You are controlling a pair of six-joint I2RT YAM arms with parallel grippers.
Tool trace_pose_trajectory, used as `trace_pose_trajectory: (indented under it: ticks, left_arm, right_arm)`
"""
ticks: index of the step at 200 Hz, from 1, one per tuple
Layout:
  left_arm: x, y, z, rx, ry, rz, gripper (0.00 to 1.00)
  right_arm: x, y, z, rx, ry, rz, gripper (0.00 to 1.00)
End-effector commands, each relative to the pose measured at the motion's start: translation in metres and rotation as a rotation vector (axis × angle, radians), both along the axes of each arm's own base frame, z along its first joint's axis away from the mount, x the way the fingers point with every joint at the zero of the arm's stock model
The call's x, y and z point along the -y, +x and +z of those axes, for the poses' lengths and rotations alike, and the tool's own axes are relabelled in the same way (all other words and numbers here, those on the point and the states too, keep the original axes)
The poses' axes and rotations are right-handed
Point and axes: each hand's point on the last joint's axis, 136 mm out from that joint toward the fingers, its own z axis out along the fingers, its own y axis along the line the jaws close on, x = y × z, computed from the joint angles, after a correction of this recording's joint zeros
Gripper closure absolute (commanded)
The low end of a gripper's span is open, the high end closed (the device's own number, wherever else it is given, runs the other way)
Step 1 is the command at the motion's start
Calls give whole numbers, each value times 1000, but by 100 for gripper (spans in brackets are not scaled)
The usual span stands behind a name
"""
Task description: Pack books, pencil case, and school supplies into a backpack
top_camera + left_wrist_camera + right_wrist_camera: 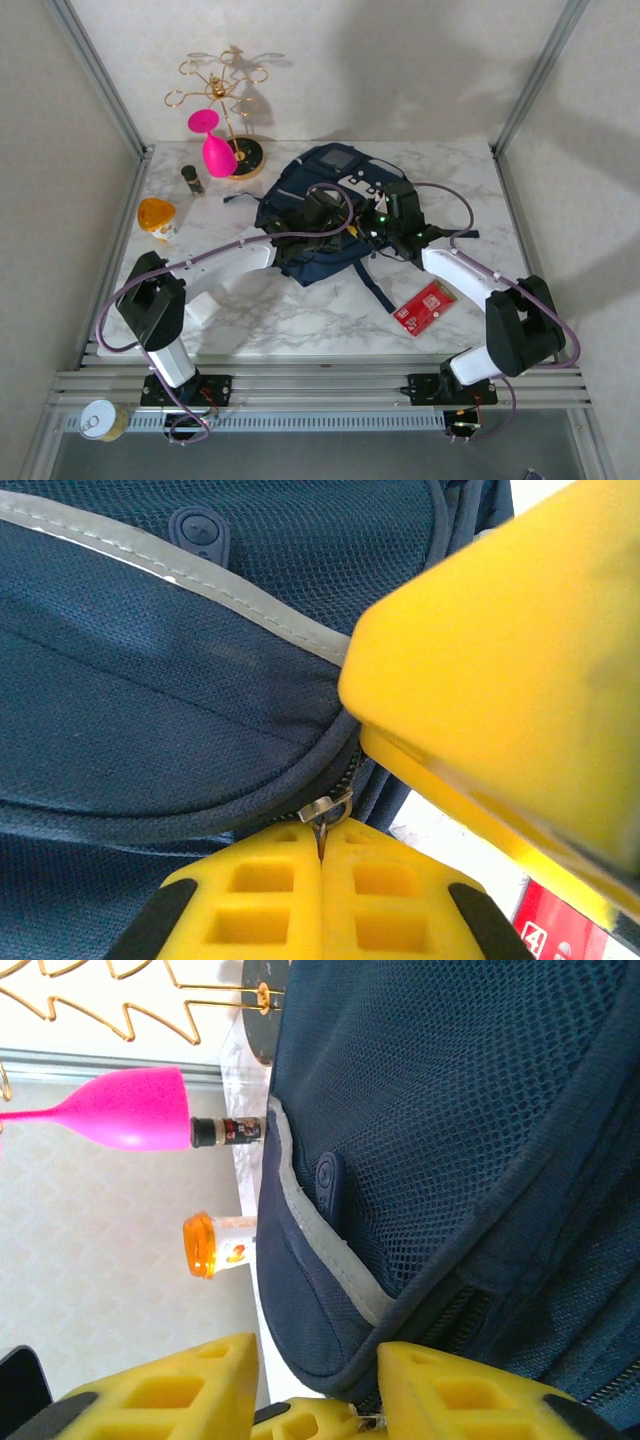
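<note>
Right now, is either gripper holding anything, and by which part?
The left gripper is shut on the backpack's zipper pull. The right gripper stands open at the backpack's edge, clamping nothing.

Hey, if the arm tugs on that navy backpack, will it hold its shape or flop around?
Probably floppy: the backpack lies slumped on the marble table, its mesh fabric bulging softly. It likely slides rather than rolls. Tugging the zipper pull pinched in the left gripper may drag fabric along.
</note>
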Motion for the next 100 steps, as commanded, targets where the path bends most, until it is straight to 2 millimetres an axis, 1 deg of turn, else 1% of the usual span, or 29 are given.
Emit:
trace_pose_trajectory:
  ticks: [1, 25, 36, 48, 61, 74, 84, 100]
  left_arm:
    - [16, -8, 20, 27, -80, -41, 100]
    - [17, -9, 17, 22, -80, -44, 100]
    - [17, -8, 17, 22, -76, -40, 100]
    - [16, -8, 20, 27, -78, -40, 100]
    - [15, -8, 21, 34, -75, -38, 100]
    - [13, -8, 19, 32, -66, -36, 100]
    - [14, -8, 17, 28, -63, -41, 100]
    - [15, -9, 14, 21, -62, -47, 100]
  right_arm:
    - [13, 15, -19, 0, -20, -122, 58]
    - [6, 19, -21, -17, -2, -118, 59]
    - [7, 19, -22, -13, -24, -128, 56]
    - [15, 15, -25, -17, -53, -154, 51]
    - [29, 10, -24, -1, -72, -204, 50]
    - [37, 5, -22, 12, -69, -226, 48]
    - [36, 3, -25, -1, -65, -217, 46]
    - [25, 3, -32, -21, -46, -179, 44]
